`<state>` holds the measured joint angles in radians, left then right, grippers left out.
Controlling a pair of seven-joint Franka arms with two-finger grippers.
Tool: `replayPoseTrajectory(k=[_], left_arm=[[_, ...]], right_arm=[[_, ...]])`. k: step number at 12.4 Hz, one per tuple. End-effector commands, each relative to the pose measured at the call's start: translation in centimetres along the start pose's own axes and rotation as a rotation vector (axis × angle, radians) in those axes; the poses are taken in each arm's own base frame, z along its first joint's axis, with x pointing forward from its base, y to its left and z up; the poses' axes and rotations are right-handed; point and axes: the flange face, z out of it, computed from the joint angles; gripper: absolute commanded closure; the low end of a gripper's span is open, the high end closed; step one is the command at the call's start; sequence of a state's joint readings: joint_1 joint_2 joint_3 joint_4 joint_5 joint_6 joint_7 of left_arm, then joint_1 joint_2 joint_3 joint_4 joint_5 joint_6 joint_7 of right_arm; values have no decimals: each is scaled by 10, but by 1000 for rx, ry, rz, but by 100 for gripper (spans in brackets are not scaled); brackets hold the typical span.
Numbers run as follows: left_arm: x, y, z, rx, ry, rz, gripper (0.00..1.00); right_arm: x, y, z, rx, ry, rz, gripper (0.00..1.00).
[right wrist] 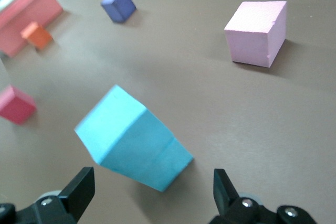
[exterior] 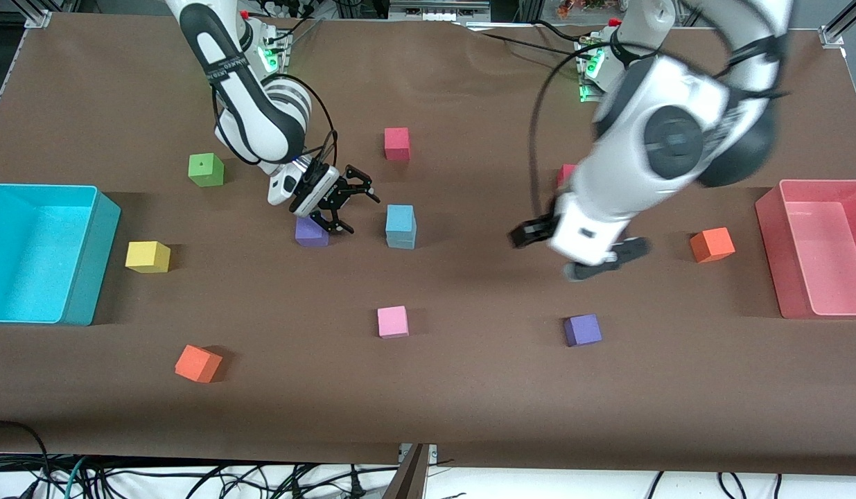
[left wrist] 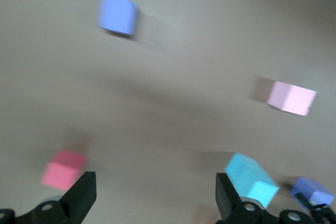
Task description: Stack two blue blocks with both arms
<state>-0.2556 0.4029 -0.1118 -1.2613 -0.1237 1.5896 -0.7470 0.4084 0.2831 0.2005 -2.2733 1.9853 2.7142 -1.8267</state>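
Blue blocks [exterior: 400,226] sit stacked mid-worktop. Right pincer [exterior: 344,203] hangs open just beside them, over a purple cube [exterior: 311,232]. Left pincer [exterior: 573,253] hovers open toward the red bin [exterior: 816,305].

Two blue blocks [right wrist: 134,140] stacked one on the other, just ahead of the right gripper [right wrist: 152,195], whose fingers [right wrist: 80,190] stand wide apart, touching nothing. Pink block [right wrist: 257,32], purple block [right wrist: 118,4], orange block [right wrist: 37,35], red block [right wrist: 17,104] scattered on the brown table [right wrist: 173,66]. Pink bin [right wrist: 29,17] by the orange block.
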Motion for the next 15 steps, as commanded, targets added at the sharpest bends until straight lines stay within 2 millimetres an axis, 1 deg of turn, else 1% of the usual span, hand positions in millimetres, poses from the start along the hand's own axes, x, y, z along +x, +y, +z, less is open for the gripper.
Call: replayPoseTrajectory(k=[1,2,3,4,5,6,7,8,10,11,12,13,14,15], left_arm=[[7,-81,-47,2,-19,48,0],[5,-108,-63,11,-2,73,0],[2,-140,-80,57,22,107,0],[-3,-159,-90,107,33,155,0],[-10,-172,-99,121,52,172,0],[-12,-189,-101,121,60,160,0],[-16,-201,-99,118,76,174,0],[-18,-214,-99,113,94,197,0],[-22,-223,-99,121,96,207,0],[-21,-226,-100,121,96,231,0],[-19,-232,-99,122,92,239,0],[-23,-237,-101,123,94,256,0],[-22,-240,-100,125,90,280,0],[-20,-246,-101,125,84,310,0]], right_arm=[[13,-3,-30,50,42,161,0],[19,1,-37,80,54,229,0],[24,4,-42,141,74,313,0],[31,13,-49,193,84,394,0],[38,26,-57,241,68,444,0],[48,42,-70,295,26,485,0],[62,62,-90,325,-31,486,0],[74,80,-109,308,-84,471,0],[99,104,-146,278,-208,438,0],[113,115,-166,230,-289,422,0],[135,117,-185,176,-364,406,0],[154,117,-200,109,-439,409,0],[174,117,-215,-4,-508,398,0],[189,119,-228,-131,-566,381,0]])
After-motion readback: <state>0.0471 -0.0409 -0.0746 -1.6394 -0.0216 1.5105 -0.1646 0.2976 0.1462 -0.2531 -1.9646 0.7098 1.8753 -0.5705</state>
